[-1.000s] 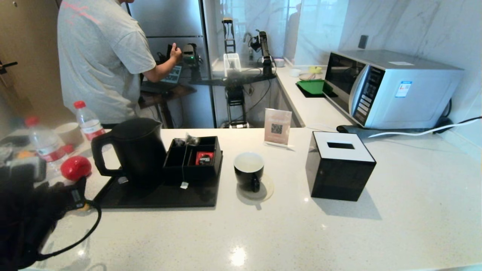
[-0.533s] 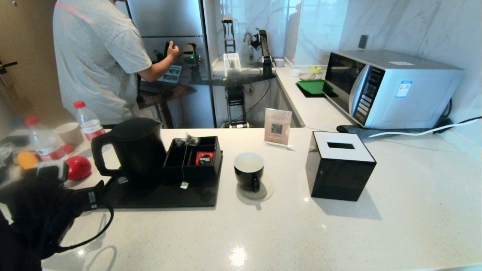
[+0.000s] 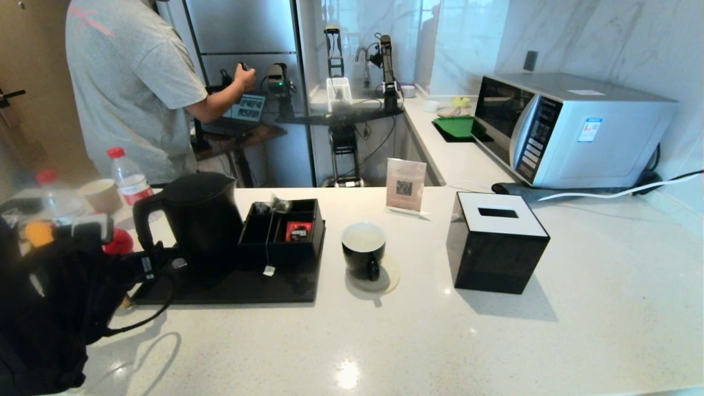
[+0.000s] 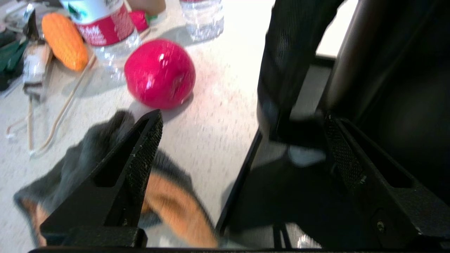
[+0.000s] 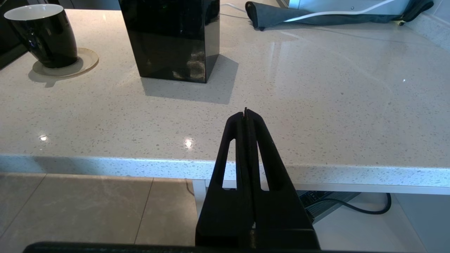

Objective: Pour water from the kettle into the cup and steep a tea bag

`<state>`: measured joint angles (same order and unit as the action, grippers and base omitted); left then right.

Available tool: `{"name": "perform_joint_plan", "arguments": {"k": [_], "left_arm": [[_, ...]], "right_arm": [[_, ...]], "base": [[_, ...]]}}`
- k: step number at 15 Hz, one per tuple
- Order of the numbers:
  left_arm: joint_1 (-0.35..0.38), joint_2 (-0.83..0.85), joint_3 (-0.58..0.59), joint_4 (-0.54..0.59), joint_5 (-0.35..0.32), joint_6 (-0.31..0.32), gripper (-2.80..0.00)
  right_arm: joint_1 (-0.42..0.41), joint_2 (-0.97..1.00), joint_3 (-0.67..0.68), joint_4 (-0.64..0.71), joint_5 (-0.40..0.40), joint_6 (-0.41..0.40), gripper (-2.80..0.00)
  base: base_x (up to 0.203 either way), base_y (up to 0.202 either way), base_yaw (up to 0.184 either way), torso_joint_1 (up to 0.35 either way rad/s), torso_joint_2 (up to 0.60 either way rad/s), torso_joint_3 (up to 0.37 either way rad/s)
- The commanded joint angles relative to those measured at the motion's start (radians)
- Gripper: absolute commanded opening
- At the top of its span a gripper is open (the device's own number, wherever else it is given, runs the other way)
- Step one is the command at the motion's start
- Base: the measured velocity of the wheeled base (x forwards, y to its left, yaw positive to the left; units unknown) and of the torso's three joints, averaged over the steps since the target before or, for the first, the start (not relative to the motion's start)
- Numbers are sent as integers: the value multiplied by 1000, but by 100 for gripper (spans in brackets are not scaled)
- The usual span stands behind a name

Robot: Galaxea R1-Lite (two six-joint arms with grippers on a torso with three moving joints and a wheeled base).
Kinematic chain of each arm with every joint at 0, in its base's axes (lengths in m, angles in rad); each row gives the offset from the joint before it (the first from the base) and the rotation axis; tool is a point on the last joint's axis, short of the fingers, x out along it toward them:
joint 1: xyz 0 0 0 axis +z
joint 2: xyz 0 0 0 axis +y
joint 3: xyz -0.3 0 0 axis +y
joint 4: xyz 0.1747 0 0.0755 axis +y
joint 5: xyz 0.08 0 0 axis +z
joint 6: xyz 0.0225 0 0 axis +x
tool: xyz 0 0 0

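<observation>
The left claw has moved right toward the kettle, fingers apart and lined up with its loop handle for a grasp. The matte black kettle stands on the tray, left of the cup on its coaster. The right claw waits together off the counter's near edge.
</observation>
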<state>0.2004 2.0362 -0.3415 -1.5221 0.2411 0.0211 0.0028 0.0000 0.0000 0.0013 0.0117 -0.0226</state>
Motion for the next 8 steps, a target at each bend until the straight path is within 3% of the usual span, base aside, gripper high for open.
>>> {"name": "perform_joint_plan", "arguments": {"k": [1, 8], "left_arm": [[-2, 29, -41, -48, 1, 0, 0], [-16, 75, -112, -48, -14, 2, 0]], "right_arm": [[0, 0, 0, 0, 1, 0, -280], [0, 0, 0, 0, 1, 0, -280]], "base": [[0, 0, 0, 0, 0, 0], [0, 0, 0, 0, 0, 0]]}}
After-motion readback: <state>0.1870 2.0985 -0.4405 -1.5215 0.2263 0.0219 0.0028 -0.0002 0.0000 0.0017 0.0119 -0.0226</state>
